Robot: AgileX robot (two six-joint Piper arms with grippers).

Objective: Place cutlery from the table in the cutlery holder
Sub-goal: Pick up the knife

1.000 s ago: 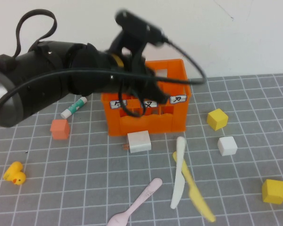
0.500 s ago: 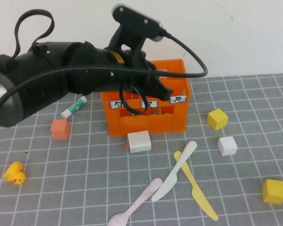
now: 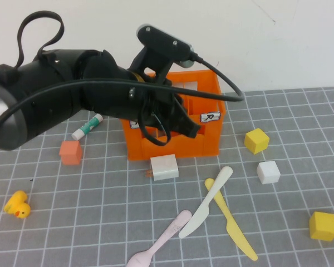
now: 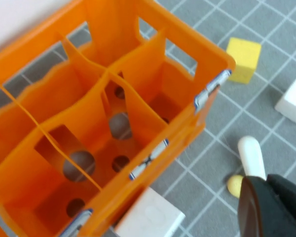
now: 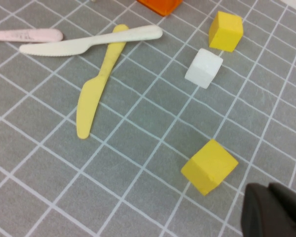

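Observation:
All of the cutlery lies on the grey table (image 3: 100, 222) in front of the orange cutlery holder (image 3: 207, 139). The white knife (image 3: 206, 202) rests slantwise across the yellow knife (image 3: 231, 228), and the pale pink spoon (image 3: 158, 240) lies to their left. My left gripper (image 3: 185, 125) hangs shut and empty over the holder's front wall, hiding two of its labels. In the left wrist view the holder's compartments (image 4: 113, 108) hold nothing, and the gripper (image 4: 274, 207) covers part of the white knife (image 4: 250, 155). My right gripper (image 5: 276, 212) is shut and empty, near a yellow cube (image 5: 208, 166).
A white block (image 3: 163, 167) sits against the holder's front. Right of the holder are a yellow cube (image 3: 256, 140), a white cube (image 3: 268, 172) and another yellow cube (image 3: 323, 225). On the left lie an orange cube (image 3: 70, 152), a green-and-white tube (image 3: 87, 127) and a yellow duck (image 3: 16, 204).
The white knife has swung from lying lengthwise to lying slantwise across the yellow knife, which also shifted. My left gripper came down a little over the holder's front.

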